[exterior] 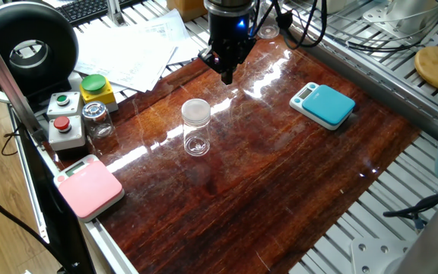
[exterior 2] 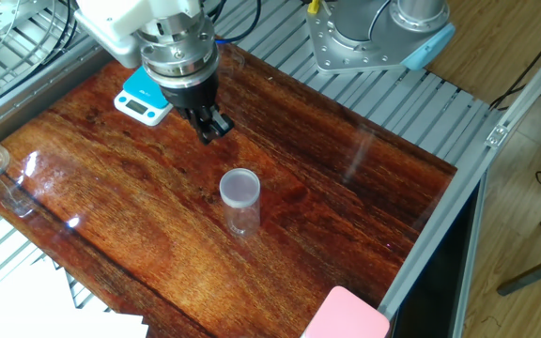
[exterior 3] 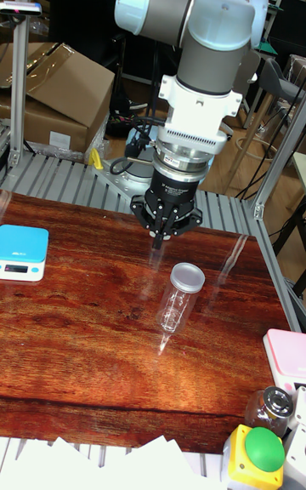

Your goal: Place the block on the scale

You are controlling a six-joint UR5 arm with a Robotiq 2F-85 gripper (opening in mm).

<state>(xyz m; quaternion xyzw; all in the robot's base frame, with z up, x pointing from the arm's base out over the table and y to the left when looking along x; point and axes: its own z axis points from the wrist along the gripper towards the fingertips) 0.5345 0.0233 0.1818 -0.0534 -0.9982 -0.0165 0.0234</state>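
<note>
The block is a clear plastic jar with a frosted top, standing upright alone near the middle of the wooden table. It also shows in the other fixed view as the block and in the tall view as the block. My gripper hangs above the table behind the block, apart from it, fingers together and holding nothing; I see the gripper and gripper pointing straight down. The teal scale lies flat at the table's far side, bare; in the other fixed view the scale is partly hidden by the wrist, and in the tall view the scale sits at the left.
A pink scale lies at a table corner. A small glass jar with a metal lid stands beside a grey button box and a yellow box with a green button. Papers lie beyond the table's edge.
</note>
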